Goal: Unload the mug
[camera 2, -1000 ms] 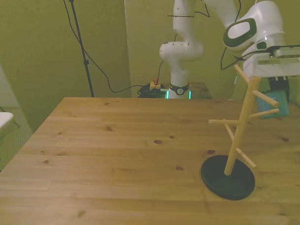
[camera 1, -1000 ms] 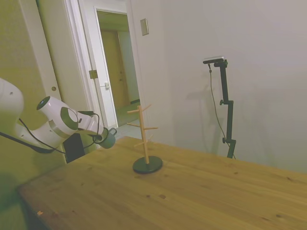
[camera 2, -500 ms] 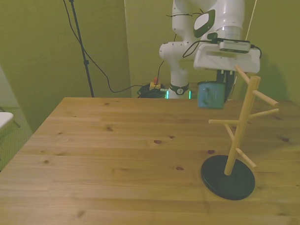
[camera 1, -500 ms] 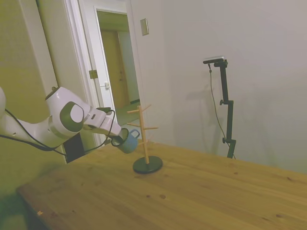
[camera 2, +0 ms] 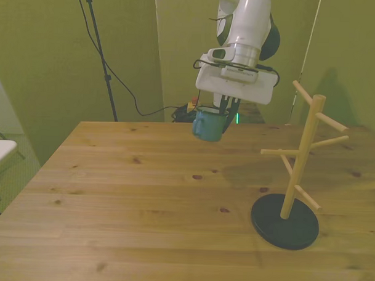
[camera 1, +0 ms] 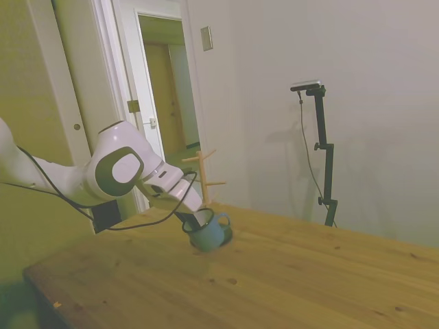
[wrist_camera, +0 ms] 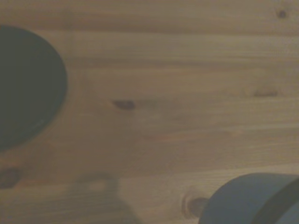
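Front view: we see the tool [camera 2: 220, 112] closed on the rim of the mug [camera 2: 208, 124], carrying it above the bench [camera 2: 112, 193], well clear of the peg stand [camera 2: 297, 175] toward the front view's left. We judge this rim grip leaves the base free for set-down. The side view shows the mug's handle [camera 1: 224, 218] and tilt; the wrist view shows wood and the stand's dark base below.

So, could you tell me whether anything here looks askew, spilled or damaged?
Nothing stands out. The teal-green enamel mug hangs tilted in the gripper above the wooden table, clear of the upright wooden peg stand. No spill shows.
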`<state>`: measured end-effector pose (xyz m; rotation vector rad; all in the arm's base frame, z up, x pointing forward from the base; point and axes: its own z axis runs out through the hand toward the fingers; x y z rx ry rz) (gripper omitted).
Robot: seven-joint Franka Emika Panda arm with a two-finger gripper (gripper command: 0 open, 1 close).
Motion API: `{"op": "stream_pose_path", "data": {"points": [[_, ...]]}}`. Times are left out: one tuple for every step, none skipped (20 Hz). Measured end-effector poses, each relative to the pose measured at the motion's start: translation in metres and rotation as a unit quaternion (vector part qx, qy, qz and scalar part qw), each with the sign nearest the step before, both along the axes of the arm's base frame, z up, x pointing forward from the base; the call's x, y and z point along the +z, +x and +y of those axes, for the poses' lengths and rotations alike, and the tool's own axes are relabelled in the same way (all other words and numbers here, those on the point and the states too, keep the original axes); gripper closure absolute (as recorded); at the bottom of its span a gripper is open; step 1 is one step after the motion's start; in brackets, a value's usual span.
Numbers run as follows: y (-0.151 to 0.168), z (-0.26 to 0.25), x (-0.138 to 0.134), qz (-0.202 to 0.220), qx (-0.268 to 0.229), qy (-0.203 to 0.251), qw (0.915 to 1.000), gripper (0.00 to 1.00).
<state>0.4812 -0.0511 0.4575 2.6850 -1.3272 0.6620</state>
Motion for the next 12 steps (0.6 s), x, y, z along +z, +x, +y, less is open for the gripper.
{"op": "stream_pose_path", "data": {"points": [[0.003, -0.004, -0.008, 0.013, 0.002, -0.001, 0.9999, 1.0], [0.006, -0.009, -0.016, 0.025, 0.006, -0.002, 0.9997, 1.0], [0.009, -0.015, -0.024, 0.035, 0.011, -0.003, 0.9993, 1.0], [0.011, -0.022, -0.031, 0.045, 0.013, -0.001, 0.9989, 1.0], [0.014, -0.03, -0.039, 0.054, 0.012, 0.009, 0.9984, 1.0], [0.016, -0.04, -0.044, 0.06, 0.009, 0.024, 0.9978, 1.0], [0.019, -0.048, -0.048, 0.063, 0.003, 0.037, 0.9973, 1.0], [0.022, -0.056, -0.051, 0.063, -0.003, 0.051, 0.9967, 1.0], [0.025, -0.062, -0.053, 0.062, -0.009, 0.066, 0.9959, 1.0], [0.028, -0.067, -0.055, 0.06, -0.013, 0.081, 0.9948, 1.0], [0.032, -0.07, -0.056, 0.059, -0.015, 0.092, 0.9939, 1.0], [0.035, -0.072, -0.058, 0.059, -0.014, 0.102, 0.9929, 1.0]]}}
